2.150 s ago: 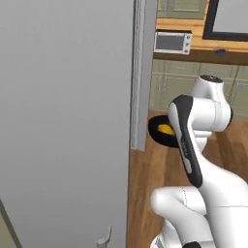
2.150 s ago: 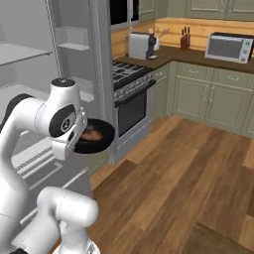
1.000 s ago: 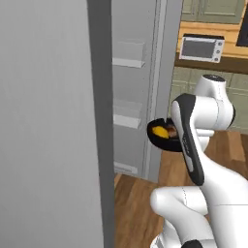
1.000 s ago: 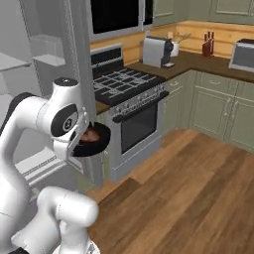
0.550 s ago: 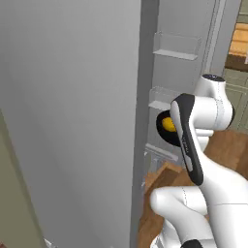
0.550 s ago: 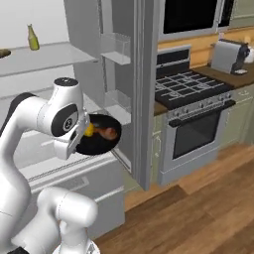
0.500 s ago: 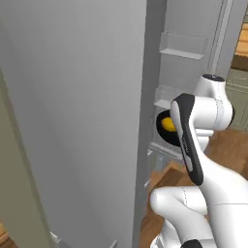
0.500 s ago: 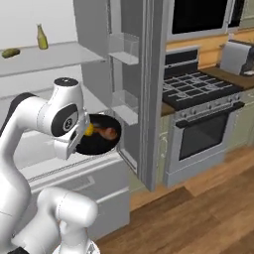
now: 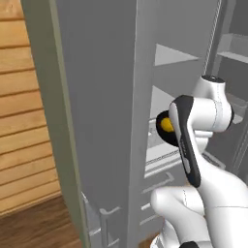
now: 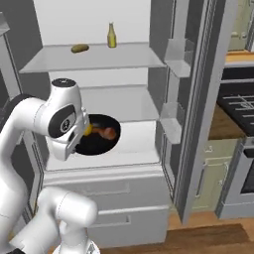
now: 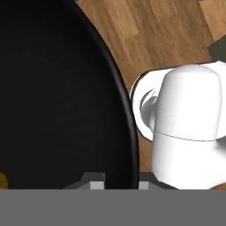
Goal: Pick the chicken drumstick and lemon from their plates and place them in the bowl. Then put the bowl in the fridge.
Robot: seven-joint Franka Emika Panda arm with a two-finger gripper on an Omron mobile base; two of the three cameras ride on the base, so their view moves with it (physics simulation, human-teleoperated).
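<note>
My gripper (image 11: 118, 183) is shut on the rim of the glossy black bowl (image 11: 57, 97), with one finger on each side of the rim. In the right base view the bowl (image 10: 99, 145) hangs level in front of the open fridge (image 10: 114, 57), just over its lower shelf. The reddish-brown chicken drumstick (image 10: 108, 132) and the yellow lemon (image 10: 88, 129) lie inside it. From the left base view the lemon (image 9: 167, 124) and a dark edge of the bowl (image 9: 162, 138) peek out beside my forearm. A sliver of lemon (image 11: 2, 180) shows in the hand view. The plates are out of view.
The open grey fridge door (image 9: 97, 97) stands close on my left. A bottle (image 10: 112, 35) and a small olive-brown item (image 10: 79, 48) sit on the upper shelf. Door bins (image 10: 174, 64) line the right side, drawers (image 10: 119, 198) lie below, and a stove (image 10: 240, 106) stands at the right.
The whole picture has swung from the stove toward the fridge's inside, so the base has turned. The bowl with both foods stays in my shut gripper.
</note>
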